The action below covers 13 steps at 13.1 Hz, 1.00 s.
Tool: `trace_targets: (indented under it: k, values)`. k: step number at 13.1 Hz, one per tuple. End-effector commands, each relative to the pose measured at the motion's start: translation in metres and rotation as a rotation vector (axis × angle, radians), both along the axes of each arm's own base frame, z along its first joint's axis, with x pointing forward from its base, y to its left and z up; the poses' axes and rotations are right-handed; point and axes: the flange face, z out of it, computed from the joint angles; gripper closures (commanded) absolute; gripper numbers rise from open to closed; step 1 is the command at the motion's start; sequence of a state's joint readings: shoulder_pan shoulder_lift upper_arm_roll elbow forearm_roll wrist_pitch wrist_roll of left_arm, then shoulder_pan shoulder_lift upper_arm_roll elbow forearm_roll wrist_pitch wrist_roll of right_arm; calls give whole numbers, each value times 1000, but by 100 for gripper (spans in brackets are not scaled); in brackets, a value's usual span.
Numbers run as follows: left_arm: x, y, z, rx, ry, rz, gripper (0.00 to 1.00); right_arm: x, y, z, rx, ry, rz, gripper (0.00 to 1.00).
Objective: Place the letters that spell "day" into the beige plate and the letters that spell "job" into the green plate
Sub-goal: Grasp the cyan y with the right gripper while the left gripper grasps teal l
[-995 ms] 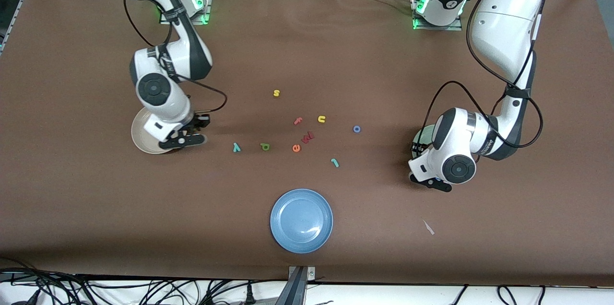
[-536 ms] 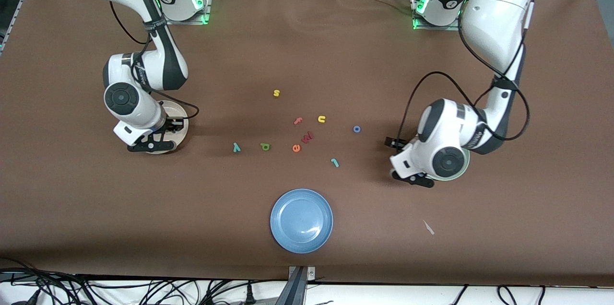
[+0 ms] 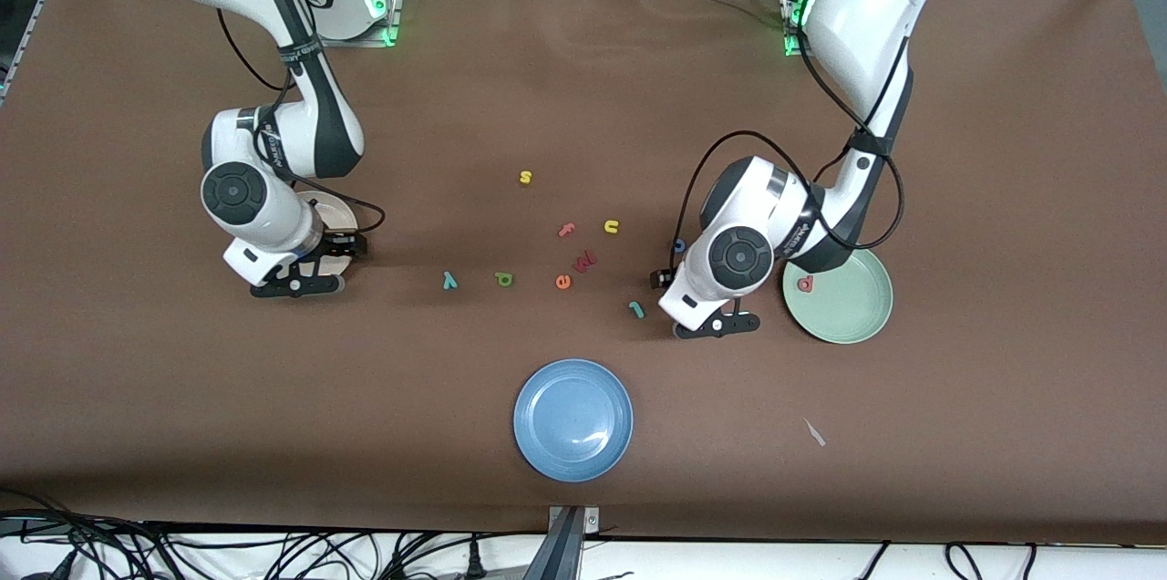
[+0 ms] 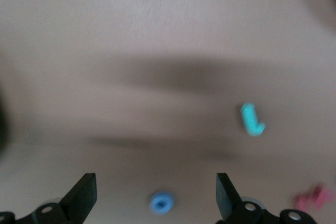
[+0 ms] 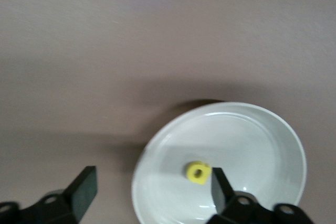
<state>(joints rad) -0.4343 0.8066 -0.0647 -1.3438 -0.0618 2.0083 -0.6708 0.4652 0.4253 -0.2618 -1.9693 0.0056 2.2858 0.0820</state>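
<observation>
**Left arm nearest the remaining "job" letters**

The teal "j" [image 3: 636, 309] lies just beside the left gripper [image 3: 704, 321], which is wide open and empty over the blue "o" [image 4: 161, 202]. The right gripper [image 5: 149, 192], open and empty, hangs over the beige plate [image 5: 262, 124].

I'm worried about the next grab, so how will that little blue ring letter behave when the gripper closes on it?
The blue ring "o" looks like thin foam lying flat on the brown table cover, so it is probably very light and may squash. Being small, it could skid or flip from a slightly off-centre pinch. The open left gripper hangs over it.
</observation>
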Motion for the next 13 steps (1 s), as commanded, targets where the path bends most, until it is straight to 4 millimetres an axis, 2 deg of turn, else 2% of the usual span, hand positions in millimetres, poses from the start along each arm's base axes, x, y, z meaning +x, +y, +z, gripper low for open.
trace_targets:
  k: [1,5,7,10,13]
  values:
    - [8,-15,-15,-21,-69,180,0,7,31,1,26,-2,14,0]
    - [26,-20,-38,-56,-146,347,0,11,80,-8,78,-6,-25,0]
    - [38,-27,-31,-72,-164,379,0,16,96,-20,93,-8,-50,0]
    - [33,-34,-39,-59,-161,365,0,19,114,-37,122,-29,-78,0]
    - [19,-52,-52,-25,-167,316,0,18,128,-53,172,-48,-110,1]
